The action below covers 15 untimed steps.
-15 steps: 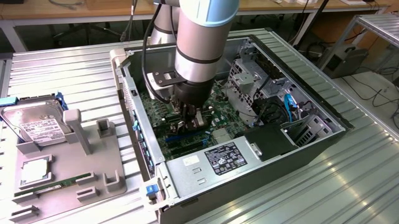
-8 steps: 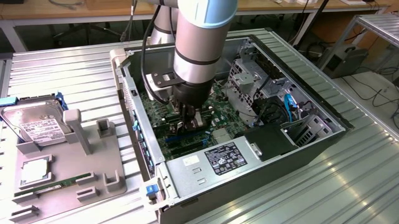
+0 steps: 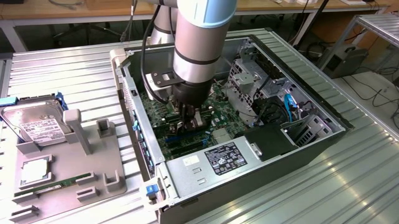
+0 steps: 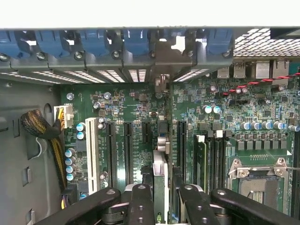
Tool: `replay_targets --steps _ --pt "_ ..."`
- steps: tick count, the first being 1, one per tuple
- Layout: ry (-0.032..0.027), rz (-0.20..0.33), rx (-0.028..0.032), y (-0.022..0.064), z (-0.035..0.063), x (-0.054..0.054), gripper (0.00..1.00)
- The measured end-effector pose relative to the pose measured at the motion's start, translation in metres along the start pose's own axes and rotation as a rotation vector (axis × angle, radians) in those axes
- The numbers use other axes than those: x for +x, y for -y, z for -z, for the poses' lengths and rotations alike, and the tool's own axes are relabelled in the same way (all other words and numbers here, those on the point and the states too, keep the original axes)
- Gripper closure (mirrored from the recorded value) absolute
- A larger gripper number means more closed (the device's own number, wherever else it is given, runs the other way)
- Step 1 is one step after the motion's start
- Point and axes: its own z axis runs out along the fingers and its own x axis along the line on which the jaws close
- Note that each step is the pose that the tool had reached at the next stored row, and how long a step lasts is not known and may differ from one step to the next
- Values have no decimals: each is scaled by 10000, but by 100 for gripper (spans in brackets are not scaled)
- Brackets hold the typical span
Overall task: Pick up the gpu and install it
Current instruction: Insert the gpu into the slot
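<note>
Pincer [image 4: 160,199] clamps the gpu [image 4: 160,173] edge-on above the motherboard [image 4: 126,117], its lower edge hidden.

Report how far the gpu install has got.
Done: the thin dark gpu card with its silvery end bracket is off the grey parts tray and inside the open computer case. In hand: the black gripper is shut on the card's edge, holding it upright among the black expansion slots on the green motherboard. Left: whether it is fully seated cannot be told; the gripper has not released it.
</note>
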Motion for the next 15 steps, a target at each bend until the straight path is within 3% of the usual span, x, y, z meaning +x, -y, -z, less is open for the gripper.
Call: replay_targets --steps 15 --pt "16 0 1 0 41 -23 74"
